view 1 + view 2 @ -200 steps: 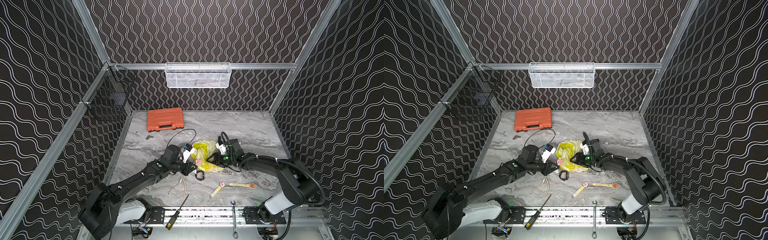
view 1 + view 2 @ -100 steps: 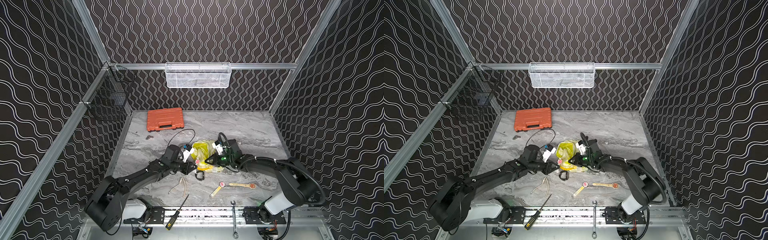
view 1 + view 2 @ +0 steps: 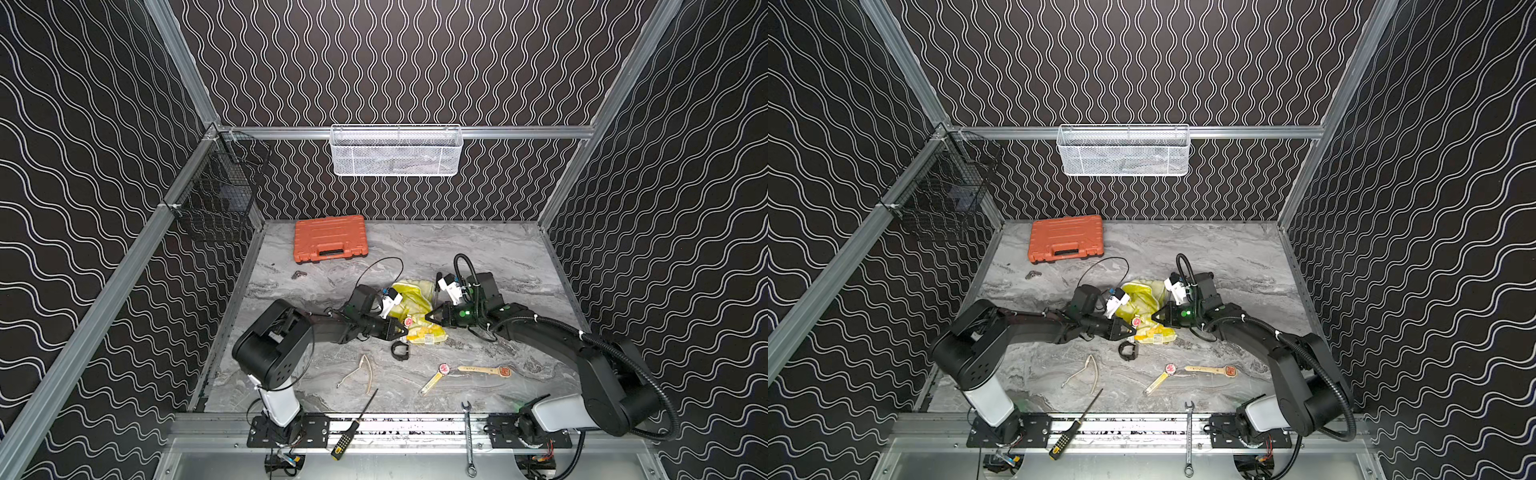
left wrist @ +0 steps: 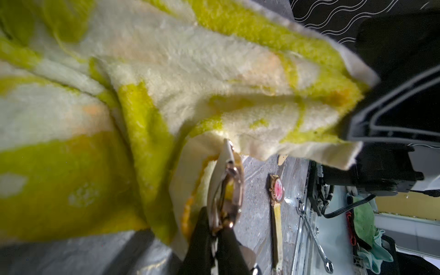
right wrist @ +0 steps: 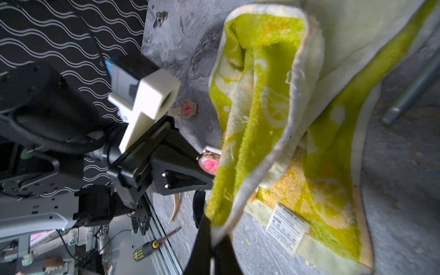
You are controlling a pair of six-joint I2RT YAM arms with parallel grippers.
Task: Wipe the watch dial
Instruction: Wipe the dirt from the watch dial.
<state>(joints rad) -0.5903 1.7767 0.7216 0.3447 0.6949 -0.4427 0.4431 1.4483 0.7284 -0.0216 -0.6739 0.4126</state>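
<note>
A gold watch with a red dial (image 3: 409,321) (image 3: 1136,321) is pinched by its case in my shut left gripper (image 3: 405,330) (image 3: 1133,330) just above the table. The left wrist view shows this watch (image 4: 228,190) edge-on at the gripper (image 4: 217,228), touching the towel. My right gripper (image 3: 427,318) (image 3: 1152,316) (image 5: 214,238) is shut on an edge of the yellow-green towel (image 3: 411,295) (image 5: 273,119), lifting a fold. That fold hangs against the dial (image 5: 209,164) and covers part of it.
On the marble table lie a black strap loop (image 3: 400,350), glasses (image 3: 361,374), three more watches (image 3: 444,369) (image 3: 505,371), an orange case (image 3: 330,244) at the back, and a screwdriver (image 3: 353,424) and wrench (image 3: 468,436) on the front rail. Baskets (image 3: 396,150) hang on the walls.
My right gripper has closed on the towel edge and risen slightly. The left arm's elbow has swung up and inward while its gripper kept the watch.
</note>
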